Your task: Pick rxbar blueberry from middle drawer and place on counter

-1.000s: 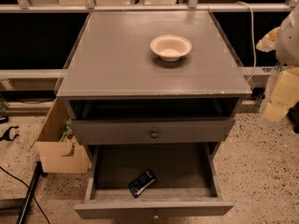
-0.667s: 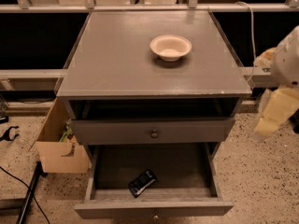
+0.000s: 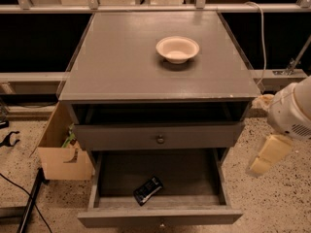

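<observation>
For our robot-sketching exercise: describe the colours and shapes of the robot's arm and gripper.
The arm is a smooth, rounded white housing with a small grey dotted patch. The gripper, at the right edge beside the middle drawer, is blocky and pale cream-yellow. No lettering shows on them.

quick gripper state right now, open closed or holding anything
Gripper: low, to the right of the cabinet; open. Not holding the rxbar blueberry, which lies in the middle drawer.

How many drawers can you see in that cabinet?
2: the upper drawer below an open slot, and the pulled-out middle drawer beneath it, holding the bar. The gripper hangs to their right.
</observation>
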